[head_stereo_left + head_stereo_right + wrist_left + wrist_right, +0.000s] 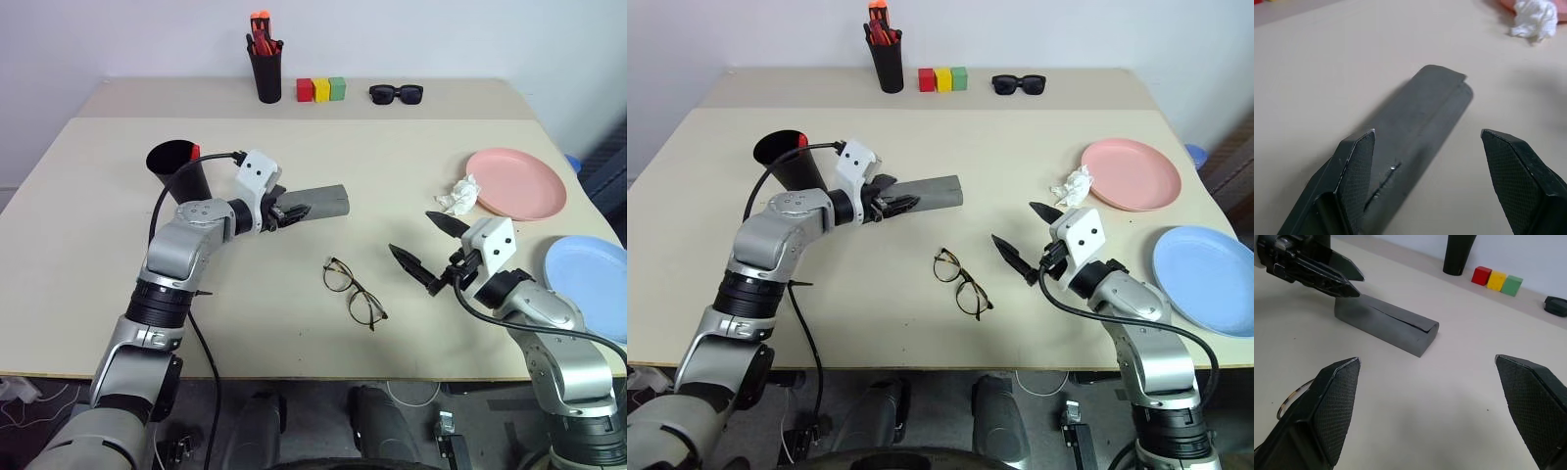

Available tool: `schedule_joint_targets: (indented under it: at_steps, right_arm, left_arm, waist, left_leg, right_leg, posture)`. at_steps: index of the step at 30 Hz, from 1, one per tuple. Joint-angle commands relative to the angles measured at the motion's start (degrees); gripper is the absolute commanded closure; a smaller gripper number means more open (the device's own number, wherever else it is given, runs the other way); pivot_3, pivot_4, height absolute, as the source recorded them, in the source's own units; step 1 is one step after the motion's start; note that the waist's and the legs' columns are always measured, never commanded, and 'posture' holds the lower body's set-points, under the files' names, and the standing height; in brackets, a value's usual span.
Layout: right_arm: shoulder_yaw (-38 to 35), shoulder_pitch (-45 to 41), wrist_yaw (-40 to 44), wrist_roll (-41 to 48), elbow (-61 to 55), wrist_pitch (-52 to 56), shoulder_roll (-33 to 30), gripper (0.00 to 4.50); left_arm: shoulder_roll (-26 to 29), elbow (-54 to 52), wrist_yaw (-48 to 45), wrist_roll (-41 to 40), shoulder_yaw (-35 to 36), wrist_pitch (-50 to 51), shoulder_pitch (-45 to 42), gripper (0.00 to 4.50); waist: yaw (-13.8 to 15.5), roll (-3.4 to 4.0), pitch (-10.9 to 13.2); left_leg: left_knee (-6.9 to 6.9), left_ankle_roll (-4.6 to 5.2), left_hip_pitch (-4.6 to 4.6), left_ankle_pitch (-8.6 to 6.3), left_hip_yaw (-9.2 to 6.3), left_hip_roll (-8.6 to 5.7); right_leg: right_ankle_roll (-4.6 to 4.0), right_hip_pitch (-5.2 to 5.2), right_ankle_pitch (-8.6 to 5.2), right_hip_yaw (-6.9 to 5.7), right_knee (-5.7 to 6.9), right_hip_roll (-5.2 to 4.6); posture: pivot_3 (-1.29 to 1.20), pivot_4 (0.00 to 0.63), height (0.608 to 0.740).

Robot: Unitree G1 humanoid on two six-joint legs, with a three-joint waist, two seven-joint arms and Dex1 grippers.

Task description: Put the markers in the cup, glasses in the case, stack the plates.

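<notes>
The grey case (325, 201) lies flat mid-table. My left gripper (290, 212) is open at its left end, one finger (1359, 161) over the case and the other beside it, gripping nothing. The black cup (176, 164) stands behind my left arm, and a marker's red-orange end (194, 152) pokes out at its rim; the rest of the markers is hidden. The wire-framed glasses (354, 292) lie folded between my two arms. My right gripper (412, 233) hangs open and empty just right of them. The pink plate (519, 182) and blue plate (588, 276) sit apart at the right.
A crumpled white tissue (458, 196) lies against the pink plate's left rim. Along the back stand a black pen holder (266, 70) with orange-capped pens, red, yellow and green blocks (321, 90), and black sunglasses (396, 94). The blue plate reaches the table's right edge.
</notes>
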Motion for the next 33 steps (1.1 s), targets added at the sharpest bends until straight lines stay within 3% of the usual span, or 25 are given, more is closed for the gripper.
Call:
schedule_joint_targets:
  at_steps: [1, 13, 15, 19, 23, 33]
  right_arm:
    - [-0.6, 0.6, -0.1, 0.0, -1.1, -1.4, 0.2, 0.00]
    - [0.2, -2.4, 0.0, 0.2, -0.2, -0.3, 0.0, 0.00]
    - [0.4, -2.8, 0.1, 0.3, 0.1, -0.2, -0.1, 0.00]
    - [0.5, -3.7, 1.5, 0.3, 2.1, -1.2, -0.6, 0.00]
    - [-0.2, -3.2, 2.8, 0.1, 3.8, -2.9, -0.8, 0.00]
    - [-0.6, -1.2, 3.5, 0.0, 4.1, -4.5, -1.0, 0.00]
  left_arm:
    - [1.1, -2.5, -0.1, -2.3, 3.4, 2.8, 0.5, 0.96]
    - [-1.5, -6.7, 5.2, -11.1, 14.2, 15.3, 3.2, 0.96]
    - [-3.7, -7.3, 6.9, -13.8, 17.1, 17.9, 3.5, 0.96]
    - [-13.4, -3.2, 15.1, -23.8, 30.7, 27.1, 1.6, 0.96]
    - [-18.3, -2.9, 22.3, -27.6, 37.7, 29.0, 1.0, 0.96]
    - [-21.4, -3.8, 30.5, -32.1, 41.3, 28.1, 1.6, 0.96]
  waist:
    - [0.0, 0.00, 0.0]
    - [0.0, 0.00, 0.0]
    - [0.0, 0.00, 0.0]
    - [0.2, -0.01, 0.0]
    - [0.0, -0.01, 0.0]
    - [0.2, -0.02, 0.0]
  left_leg:
    - [0.00, 0.00, 0.01, 0.00, 0.00, 0.00]
    - [0.00, 0.00, 0.01, 0.00, -0.01, 0.00]
    - [0.00, 0.00, 0.01, 0.00, -0.01, 0.00]
    - [0.05, 0.00, 0.00, 0.00, -0.02, 0.00]
    - [0.04, 0.00, 0.02, 0.00, -0.03, -0.01]
    - [0.05, -0.03, 0.02, 0.01, -0.02, -0.02]
  right_leg:
    - [0.00, 0.00, 0.00, 0.00, 0.01, 0.00]
    - [0.00, 0.00, 0.00, 0.00, 0.01, 0.00]
    - [0.00, 0.00, 0.00, 0.00, 0.01, 0.00]
    - [0.00, 0.02, 0.00, -0.01, 0.02, -0.01]
    - [0.01, 0.04, 0.01, -0.02, 0.00, -0.01]
    - [0.01, 0.06, 0.01, -0.01, -0.02, -0.01]
  posture:
    - [0.00, 0.150, 0.740]
    - [0.00, 0.150, 0.740]
    - [0.00, 0.150, 0.740]
    - [0.00, 0.150, 0.740]
    - [0.00, 0.150, 0.740]
    - [0.00, 0.150, 0.740]
